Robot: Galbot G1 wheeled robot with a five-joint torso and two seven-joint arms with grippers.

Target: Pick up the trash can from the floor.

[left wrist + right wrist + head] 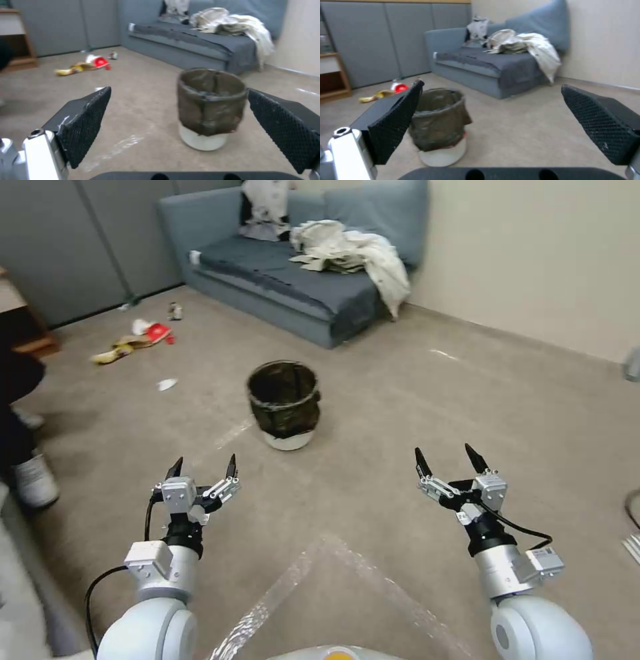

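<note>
The trash can (284, 403) stands upright on the floor (413, 407), a small round bin with a white base and a dark plastic bag folded over its rim. It also appears in the left wrist view as the trash can (210, 107) and in the right wrist view as the trash can (440, 122). My left gripper (203, 467) hovers open, short of the can and to its left. My right gripper (450, 457) hovers open, short of it and to its right. Nothing is held between either pair of fingers.
A blue-grey sofa (300, 280) with crumpled cloth (353, 250) stands behind the can. Litter (137, 340) lies on the carpet at the far left. A person's shoe (33, 480) shows at the left edge. Pale tape marks (320, 580) cross the floor close to me.
</note>
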